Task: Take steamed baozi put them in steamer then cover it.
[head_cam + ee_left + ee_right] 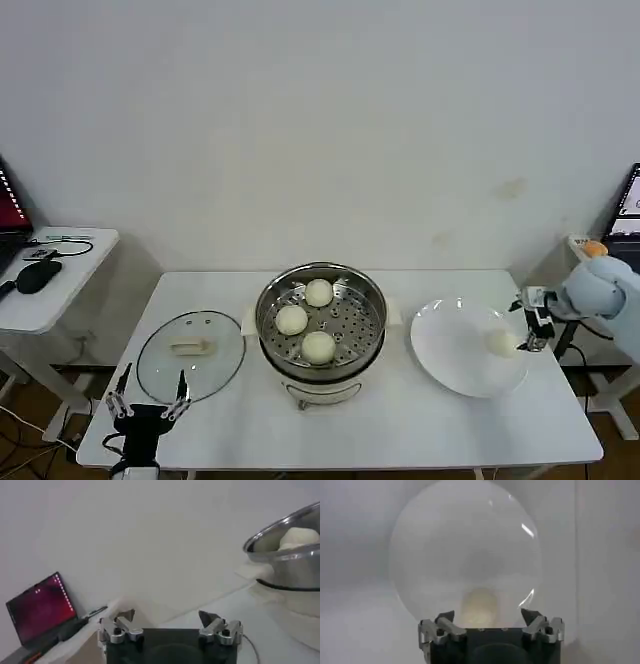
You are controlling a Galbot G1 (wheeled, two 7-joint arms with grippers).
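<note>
The steamer (321, 322) stands mid-table with three steamed baozi (319, 292) on its perforated tray. A fourth baozi (500, 343) lies on the white plate (455, 355) to its right. My right gripper (521, 325) is at the plate's right rim, open, still well above that bun. In the right wrist view the baozi (480, 607) sits some way below the open right gripper (487, 616), not yet between its fingertips, untouched. The glass cover (190, 357) lies flat left of the steamer. My left gripper (150, 405) hovers open at the table's front left; the left wrist view shows the gripper (166, 616) empty, with the steamer (285, 555) off to one side.
A side table (45, 300) on the left carries a laptop (40, 607) and a black mouse (38, 275). Another small table (600, 250) stands at the right, behind my right arm. A white wall runs along the back of the table.
</note>
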